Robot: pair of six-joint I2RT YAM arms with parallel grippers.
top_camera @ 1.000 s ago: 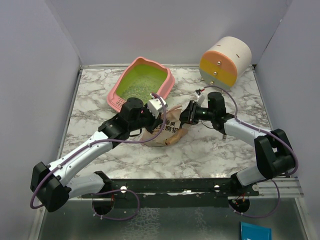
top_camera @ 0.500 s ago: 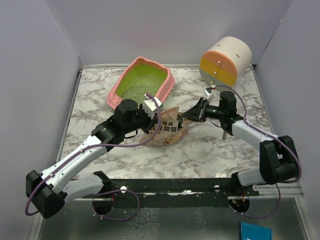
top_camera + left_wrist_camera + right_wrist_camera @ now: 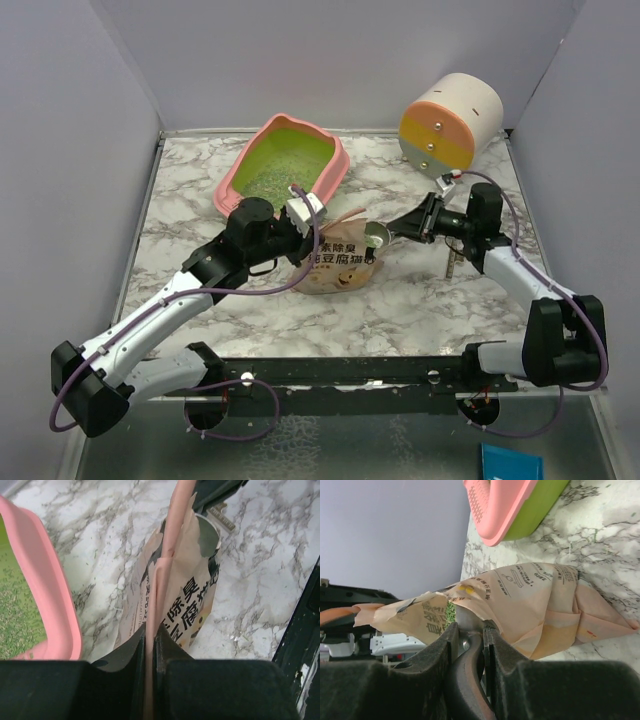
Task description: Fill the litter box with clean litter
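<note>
The pink litter box stands at the back left with pale green-grey litter on its lime-green floor. The beige-orange pouch stands on the table in front of it. My left gripper is shut on the pouch's top edge. My right gripper is shut on the handle of the grey metal scoop, whose bowl sits at the pouch's mouth. In the right wrist view the scoop meets the pouch, with green granules beside the bowl. The box's rim shows left in the left wrist view.
A round cream-orange-yellow drawer cabinet stands at the back right. A small dark object lies on the marble under my right arm. Grey walls enclose the table on three sides. A few granules are scattered by the box.
My right gripper has drawn back to the right, bringing the scoop's bowl from inside the pouch to its mouth. The pouch now stands more upright. My left gripper has kept its hold.
</note>
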